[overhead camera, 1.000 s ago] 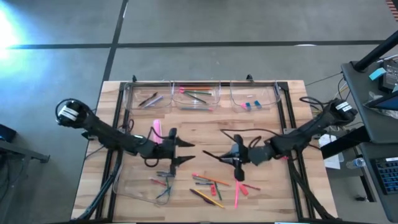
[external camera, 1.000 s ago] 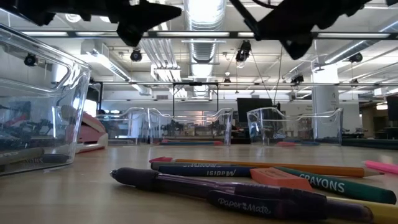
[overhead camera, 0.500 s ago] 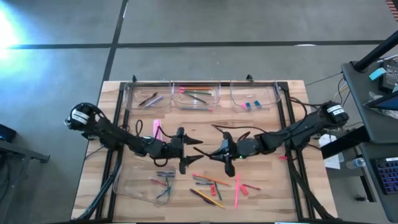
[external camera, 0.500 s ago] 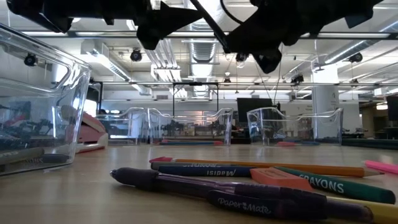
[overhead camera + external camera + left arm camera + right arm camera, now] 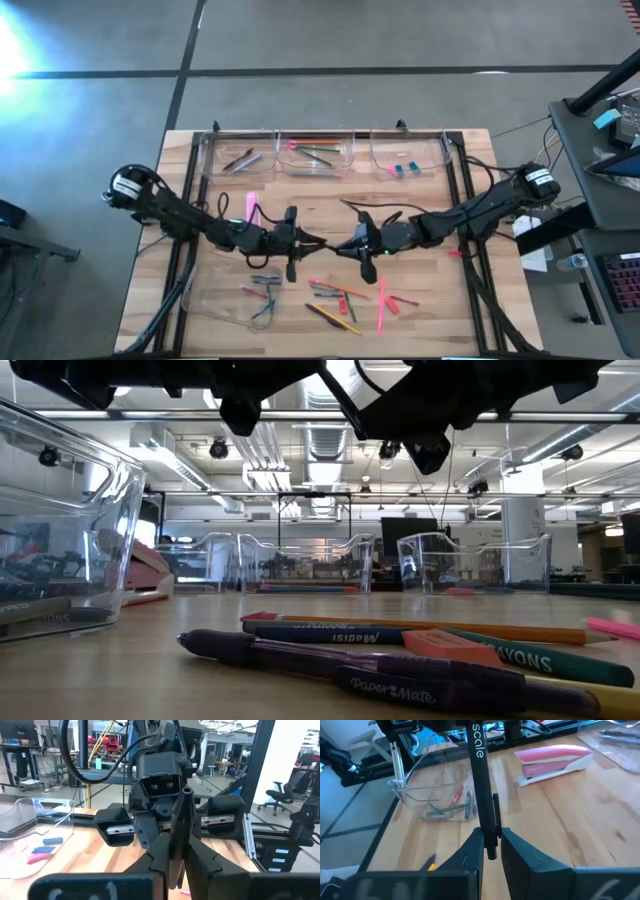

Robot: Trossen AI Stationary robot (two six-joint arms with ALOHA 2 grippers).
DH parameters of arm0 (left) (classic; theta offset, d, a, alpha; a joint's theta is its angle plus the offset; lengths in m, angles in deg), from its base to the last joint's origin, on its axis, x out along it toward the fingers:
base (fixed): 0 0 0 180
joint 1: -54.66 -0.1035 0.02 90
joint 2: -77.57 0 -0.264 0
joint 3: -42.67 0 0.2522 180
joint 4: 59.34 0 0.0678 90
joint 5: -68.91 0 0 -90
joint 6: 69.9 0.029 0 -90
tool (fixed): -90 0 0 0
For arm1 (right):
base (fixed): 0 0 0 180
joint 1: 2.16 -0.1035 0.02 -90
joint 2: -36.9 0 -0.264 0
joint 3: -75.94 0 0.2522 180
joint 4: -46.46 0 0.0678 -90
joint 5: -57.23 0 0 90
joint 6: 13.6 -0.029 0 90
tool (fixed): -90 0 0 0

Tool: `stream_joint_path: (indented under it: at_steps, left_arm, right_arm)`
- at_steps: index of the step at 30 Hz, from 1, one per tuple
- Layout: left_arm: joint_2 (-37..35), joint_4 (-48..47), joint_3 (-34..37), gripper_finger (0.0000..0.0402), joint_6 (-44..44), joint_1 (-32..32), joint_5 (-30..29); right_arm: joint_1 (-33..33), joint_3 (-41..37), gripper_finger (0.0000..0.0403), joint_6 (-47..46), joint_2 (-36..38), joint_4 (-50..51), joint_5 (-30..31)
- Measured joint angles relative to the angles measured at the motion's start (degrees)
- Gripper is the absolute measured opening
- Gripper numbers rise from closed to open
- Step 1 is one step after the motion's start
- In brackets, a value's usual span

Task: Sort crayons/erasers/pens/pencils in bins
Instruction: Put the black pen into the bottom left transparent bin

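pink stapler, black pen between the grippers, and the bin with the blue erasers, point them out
pink stapler (image 5: 555,759): right wrist view, on its pink top.
black pen (image 5: 483,790): right wrist view, middle of the barrel.
bin with the blue erasers (image 5: 438,150): high view, on its right wall.

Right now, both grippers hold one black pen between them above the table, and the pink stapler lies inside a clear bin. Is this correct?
Not quite. The pink stapler lies on the bare table, outside the clear bin, as the right wrist view shows. The rest holds: the left gripper and the right gripper both grip the black pen.
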Motion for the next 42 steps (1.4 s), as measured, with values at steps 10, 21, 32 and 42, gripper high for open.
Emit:
stream_joint_path:
  at_steps: [10, 21, 32, 42]
  left_arm:
    - [-1.32, -1.31, 0.09, 0.0021, 0.25, -0.01, -0.24]
    - [-20.56, -37.78, -1.09, 0.0021, 0.12, -3.74, -6.96]
    - [-34.21, -90.11, -10.16, 0.0021, -3.21, -29.48, -13.9]
    - [-27.47, -92.45, -10.56, 0.0021, 17.12, -52.41, -9.42]
  right_arm:
    - [0.09, 0.6, 0.0081, -1.88, 0.04, 1.44, -0.17]
    - [0.02, 10.12, 0.0171, -1.53, 0.11, 22.54, -0.32]
    - [0.02, 12.17, 0.0165, -1.92, 0.13, 26.69, 0.23]
    - [0.04, 10.78, 0.0157, -3.43, -1.08, 26.71, 2.99]
